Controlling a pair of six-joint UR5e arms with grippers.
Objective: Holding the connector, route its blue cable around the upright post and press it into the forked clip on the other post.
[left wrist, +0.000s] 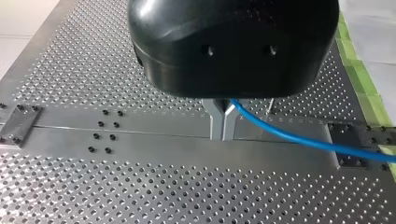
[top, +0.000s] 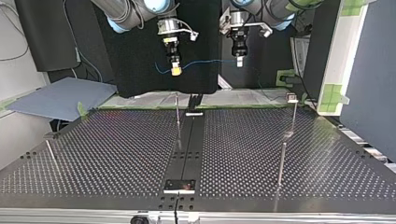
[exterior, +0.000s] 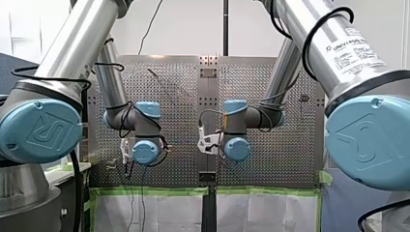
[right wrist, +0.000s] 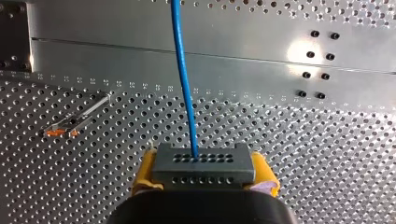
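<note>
My right gripper's yellow pads are clamped on the sides of a dark grey connector. The blue cable runs straight ahead from the connector's face. My left gripper's metal fingers are pinched together on that cable, which trails off to one side. Both hang well above the table with the cable strung between them. In the top view, a thin upright post stands near the middle of the table's far edge. A second post, with a small block on top, stands toward the far corner at that view's right.
</note>
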